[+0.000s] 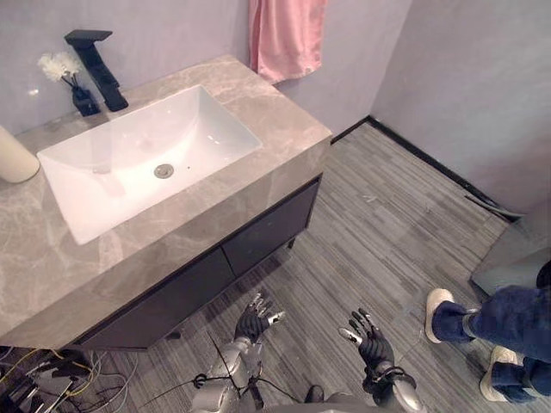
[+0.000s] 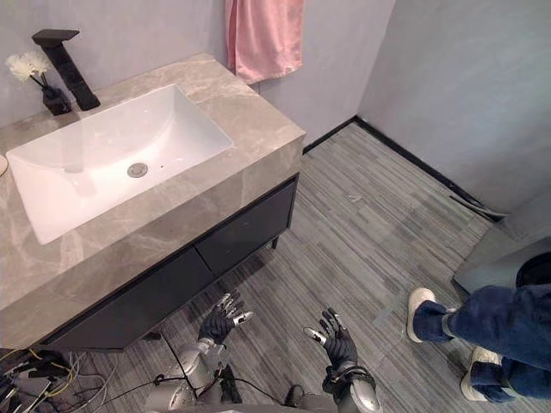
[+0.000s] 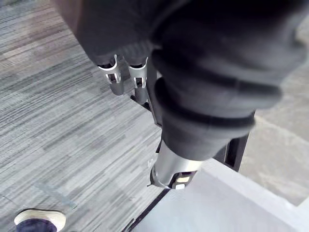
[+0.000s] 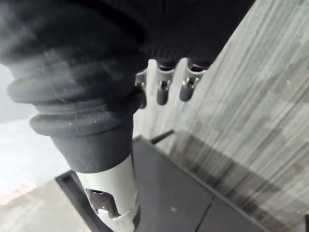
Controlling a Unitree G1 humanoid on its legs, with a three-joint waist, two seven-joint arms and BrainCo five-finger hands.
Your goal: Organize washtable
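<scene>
The washtable has a grey marble top and a white sink sunk into it. A black tap stands behind the sink, with a small dark vase of white flowers beside it. A cream cylinder stands at the far left of the top. My left hand hangs low in front of the dark cabinet drawers, fingers relaxed and holding nothing. My right hand is level with it to the right over the floor, also open and holding nothing.
A pink towel hangs on the wall behind the washtable's right end. A person's legs in blue trousers and white shoes stand at the right on the grey plank floor. Cables lie tangled at the lower left.
</scene>
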